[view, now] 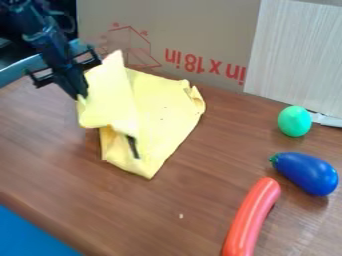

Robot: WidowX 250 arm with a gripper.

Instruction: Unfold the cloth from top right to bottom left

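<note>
We see the black end effector (81, 96) at the upper left, its fingers drawn together and clamped on the left edge of the yellow cloth (163, 117). The cloth lies on the brown wooden counter (53, 160), left of the middle, with its left part raised in a folded flap that rises to a point beside the end effector. The rest spreads flat to the right and down to a blunt corner, and its upper right corner is crumpled. Just under the flap we notice a dark, narrow mark (133, 147); we cannot tell whether it is print.

Behind the counter stands a cardboard panel (207, 20) with red lettering (205, 65), upside down to us, and a red line drawing (130, 46) left of it. To its right we see a pale, finely streaked board (294, 55).

On the right side of the counter, we find a green egg-shaped object (294, 121), a blue toy eggplant (307, 173) below it, and a red sausage-like toy (251, 217) nearest us.
</note>
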